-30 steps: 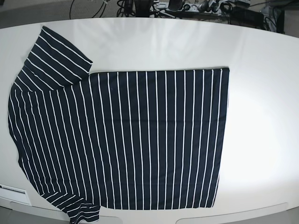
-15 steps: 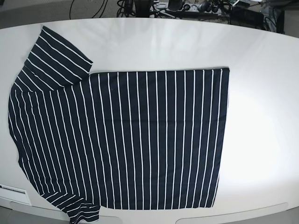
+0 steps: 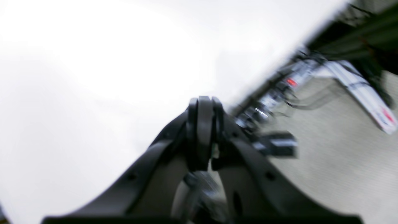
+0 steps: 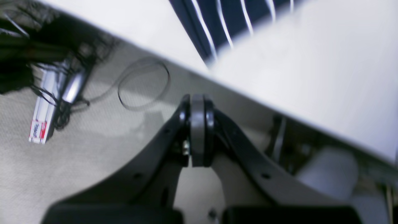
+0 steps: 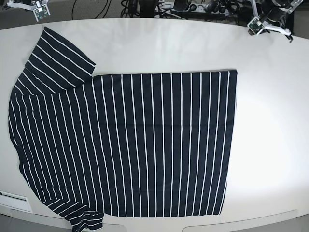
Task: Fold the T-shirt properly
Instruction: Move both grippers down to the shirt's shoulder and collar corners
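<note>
In the left wrist view the left gripper (image 3: 203, 124) has its black jaws pressed together on nothing, above bare white tabletop (image 3: 93, 77). Beyond the table's edge lie blurred cables and a power strip (image 3: 363, 93) on the floor. No cloth shows here.

In the right wrist view the right gripper (image 4: 197, 124) is likewise closed and empty, hanging over the floor just off the table's edge. A sleeve of the dark navy cotton T-shirt with thin white stripes (image 4: 230, 25) lies near that edge.

In the base view the T-shirt (image 5: 145, 145) lies spread flat, unfolded, sleeves toward the tabletop's left edge (image 5: 9, 63), hem toward the bare strip at the right. Flat like this it offers clean edges to pinch. Both arms just peek in at the far corners, well apart from it; nothing blocks their way.
</note>
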`<state>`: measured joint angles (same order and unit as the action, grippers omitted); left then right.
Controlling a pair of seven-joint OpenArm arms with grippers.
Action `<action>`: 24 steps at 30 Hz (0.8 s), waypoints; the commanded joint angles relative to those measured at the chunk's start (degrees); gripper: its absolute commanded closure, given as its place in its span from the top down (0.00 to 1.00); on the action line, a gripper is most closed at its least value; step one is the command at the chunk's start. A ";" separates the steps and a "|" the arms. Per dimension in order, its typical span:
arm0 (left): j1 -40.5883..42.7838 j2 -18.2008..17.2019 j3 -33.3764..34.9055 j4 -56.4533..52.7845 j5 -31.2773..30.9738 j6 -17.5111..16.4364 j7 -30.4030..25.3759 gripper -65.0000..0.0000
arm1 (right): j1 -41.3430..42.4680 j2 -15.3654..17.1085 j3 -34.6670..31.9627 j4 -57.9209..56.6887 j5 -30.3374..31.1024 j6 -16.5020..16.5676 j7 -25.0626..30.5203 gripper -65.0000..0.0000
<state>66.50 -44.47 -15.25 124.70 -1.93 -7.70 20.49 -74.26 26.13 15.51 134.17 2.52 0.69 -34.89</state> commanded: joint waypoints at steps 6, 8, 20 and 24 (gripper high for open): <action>-4.92 -1.88 -2.45 3.34 3.61 -6.69 -5.49 0.00 | 1.29 0.39 5.55 0.83 0.72 6.40 4.26 0.00; -7.63 -3.56 -2.38 2.80 3.61 -10.73 -7.54 0.00 | 4.59 0.39 5.55 0.83 2.10 8.11 4.26 0.00; -25.14 -18.05 10.86 -5.75 6.25 -18.69 -17.25 0.57 | 14.88 0.37 5.51 0.83 9.73 15.02 5.73 0.00; -29.73 -24.52 19.04 -8.74 10.58 -18.71 -17.29 0.57 | 14.88 0.37 5.49 0.83 9.73 16.68 5.70 0.00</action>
<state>37.12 -67.85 4.60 115.35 9.13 -27.14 4.03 -58.87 26.00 20.69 134.19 12.45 17.52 -30.22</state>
